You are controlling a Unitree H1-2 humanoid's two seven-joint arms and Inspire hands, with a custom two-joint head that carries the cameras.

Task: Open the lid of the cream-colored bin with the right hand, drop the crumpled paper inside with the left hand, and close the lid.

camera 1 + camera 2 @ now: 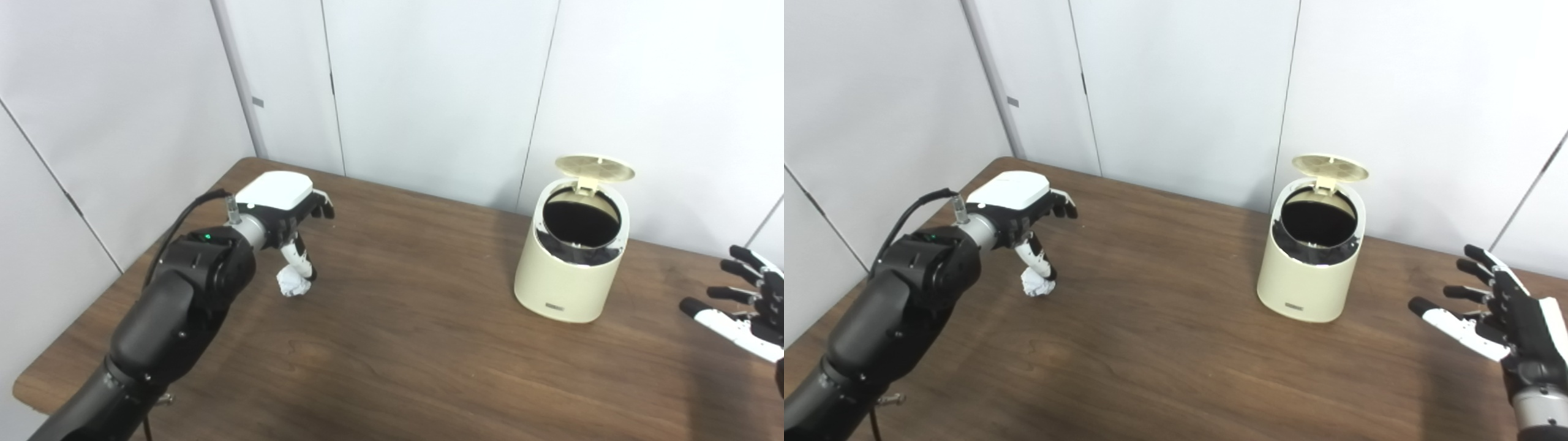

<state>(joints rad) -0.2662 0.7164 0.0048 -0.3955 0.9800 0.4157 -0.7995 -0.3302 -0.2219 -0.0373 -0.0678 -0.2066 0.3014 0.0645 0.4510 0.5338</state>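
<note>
Reaching down at the table's (392, 367) left, the left hand (288, 214) is positioned over the crumpled paper (293, 283), fingers not yet touching it; there is no grasp yet. The cream-colored bin (566, 275) stands far right, lid (594, 166) raised, while the right hand (1494, 318) is held spread and empty. Lifting and carrying the paper to the opening is judged next.

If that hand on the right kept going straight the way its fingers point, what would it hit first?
Probably the cream-colored bin: the right hand is open, its fingers aimed left toward it across bare table. Depth is unclear, so it might pass just in front.

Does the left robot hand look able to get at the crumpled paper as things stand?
Probably yes: the left robot hand is right above the crumpled paper, thumb near it, and nothing on the table blocks it.
</note>
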